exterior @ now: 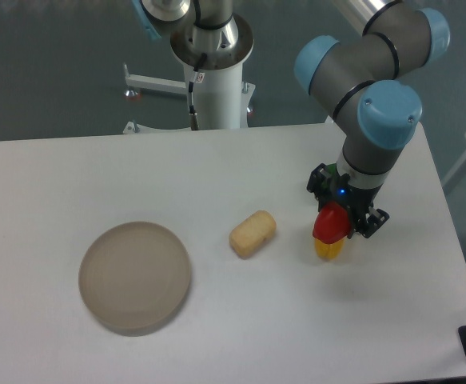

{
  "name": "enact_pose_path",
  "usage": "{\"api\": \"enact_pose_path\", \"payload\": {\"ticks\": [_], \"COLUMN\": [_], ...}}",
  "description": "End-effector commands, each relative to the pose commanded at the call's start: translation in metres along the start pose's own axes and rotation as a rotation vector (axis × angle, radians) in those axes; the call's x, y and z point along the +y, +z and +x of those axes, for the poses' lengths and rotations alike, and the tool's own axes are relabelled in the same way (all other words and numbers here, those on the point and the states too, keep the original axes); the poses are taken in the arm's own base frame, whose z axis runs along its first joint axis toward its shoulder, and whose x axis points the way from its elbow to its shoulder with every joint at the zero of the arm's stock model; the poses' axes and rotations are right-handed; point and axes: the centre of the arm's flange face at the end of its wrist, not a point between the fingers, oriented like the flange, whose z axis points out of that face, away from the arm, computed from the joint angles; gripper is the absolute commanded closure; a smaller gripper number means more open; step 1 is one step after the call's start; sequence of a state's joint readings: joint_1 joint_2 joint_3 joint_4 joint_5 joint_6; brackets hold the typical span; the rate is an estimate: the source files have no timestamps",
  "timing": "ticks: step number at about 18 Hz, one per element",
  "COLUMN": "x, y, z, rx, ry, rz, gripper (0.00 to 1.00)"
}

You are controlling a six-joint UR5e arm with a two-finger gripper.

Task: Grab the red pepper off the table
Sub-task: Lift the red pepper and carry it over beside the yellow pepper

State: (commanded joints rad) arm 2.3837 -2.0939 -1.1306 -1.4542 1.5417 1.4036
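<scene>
One red pepper [329, 223] clamped in the pincer [340, 222], directly over a yellow pepper [328, 248] on the counter [296, 320]; bread roll [252, 234] at nine o'clock.

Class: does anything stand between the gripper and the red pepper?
Nothing visible does. The gripper is already at the red pepper, which sits directly above a yellow pepper. The bread roll and plate lie off to the side.

Dark grey-blue floor [49, 72] behind; white metal stand frame [157, 82]; even, soft light
</scene>
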Motion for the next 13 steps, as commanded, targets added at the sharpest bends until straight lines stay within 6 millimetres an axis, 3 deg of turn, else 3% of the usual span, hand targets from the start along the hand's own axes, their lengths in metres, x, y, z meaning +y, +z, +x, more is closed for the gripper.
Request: {"api": "enact_pose_path", "payload": {"ticks": [4, 6, 13], "x": [0.003, 0.003, 0.002], "y": [0.002, 0.014, 0.018], "z": [0.005, 0.014, 0.016], "rx": [0.016, 0.043, 0.045], "ry": [0.021, 0.025, 0.03], "rz": [-0.009, -0.019, -0.022], "gripper": [0.63, 0.63, 0.62]}}
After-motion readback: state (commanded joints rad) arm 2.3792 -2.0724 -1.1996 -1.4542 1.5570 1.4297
